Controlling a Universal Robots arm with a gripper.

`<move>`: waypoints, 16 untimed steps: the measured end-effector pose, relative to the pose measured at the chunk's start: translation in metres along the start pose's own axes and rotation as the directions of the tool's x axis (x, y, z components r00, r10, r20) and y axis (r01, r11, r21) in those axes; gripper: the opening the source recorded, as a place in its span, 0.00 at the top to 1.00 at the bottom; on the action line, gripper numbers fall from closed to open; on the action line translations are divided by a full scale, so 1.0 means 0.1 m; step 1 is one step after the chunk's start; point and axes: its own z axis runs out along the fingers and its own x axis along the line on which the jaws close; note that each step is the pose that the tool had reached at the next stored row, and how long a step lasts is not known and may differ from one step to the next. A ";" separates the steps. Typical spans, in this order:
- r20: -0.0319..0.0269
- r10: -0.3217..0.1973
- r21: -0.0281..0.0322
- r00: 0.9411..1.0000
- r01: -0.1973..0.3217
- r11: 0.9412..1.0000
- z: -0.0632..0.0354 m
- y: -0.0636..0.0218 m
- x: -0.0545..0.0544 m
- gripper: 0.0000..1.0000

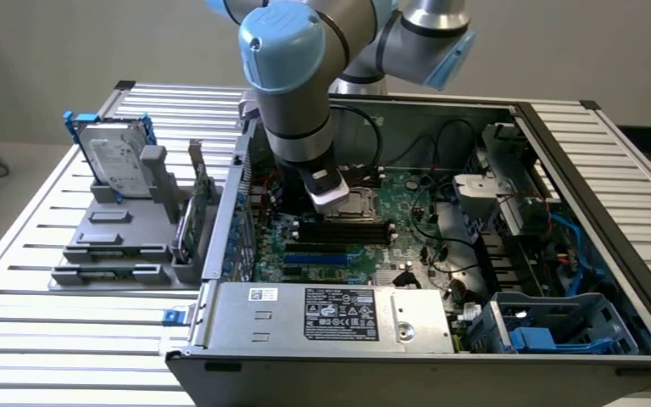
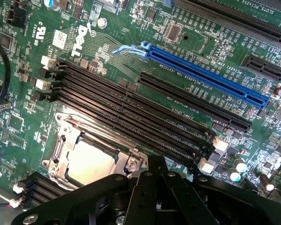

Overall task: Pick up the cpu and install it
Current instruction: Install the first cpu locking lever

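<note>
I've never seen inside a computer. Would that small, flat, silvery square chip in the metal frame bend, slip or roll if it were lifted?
The small flat silvery square chip looks like a solid metal-topped plate, so it is probably stiff, not floppy. Being flat and square, it should not roll. Its smooth, shiny top may be slippery, and it is likely light.

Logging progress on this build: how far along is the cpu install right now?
Mostly done, it seems: the cpu, pale and silvery, lies inside the metal-framed socket on the green board. In hand: the gripper hangs just over that socket, beside the black memory slots. It does not grip the chip. Left: nothing shows the socket frame clamped, so seating is unconfirmed.
</note>
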 end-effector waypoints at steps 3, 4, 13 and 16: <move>0.001 0.000 -0.001 1.000 0.000 1.000 -0.008 -0.004 0.00 0.89; 0.001 0.000 -0.001 1.000 0.000 1.000 -0.017 -0.006 0.01 0.89; 0.005 0.000 0.000 1.000 0.000 1.000 -0.158 -0.052 0.05 0.89; 0.014 -0.005 0.004 1.000 0.005 1.000 -0.219 -0.088 0.07 0.89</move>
